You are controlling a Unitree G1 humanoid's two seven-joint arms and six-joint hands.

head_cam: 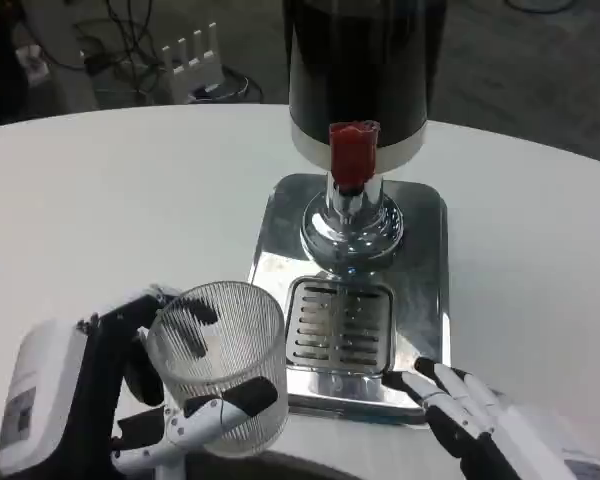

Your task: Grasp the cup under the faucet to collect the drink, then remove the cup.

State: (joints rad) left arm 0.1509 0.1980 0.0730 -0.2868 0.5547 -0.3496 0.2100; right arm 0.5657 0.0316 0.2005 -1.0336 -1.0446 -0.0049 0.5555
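The left robot hand (130,400) is gripping the clear ribbed plastic cup (218,365) at 7 o'clock above the white bench (110,210), off the steel drip tray (425,270) and not under the red-handled chrome faucet (351,185), so filling looks undone or hard to tell since the cup's contents aren't readable, while the right robot hand (470,415) is sitting at 5 o'clock, fingers apart, holding nothing.

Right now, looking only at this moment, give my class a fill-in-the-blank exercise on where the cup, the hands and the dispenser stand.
1. The ribbed clear cup is held by the robot's ____ hand.
2. The tap lever above the chrome faucet is coloured ____.
3. The cup is to the ____ of the slotted drip grate in the picture, not over it.
4. The right hand holds ____, by the silver tray.

Missing words: left; red; left; nothing
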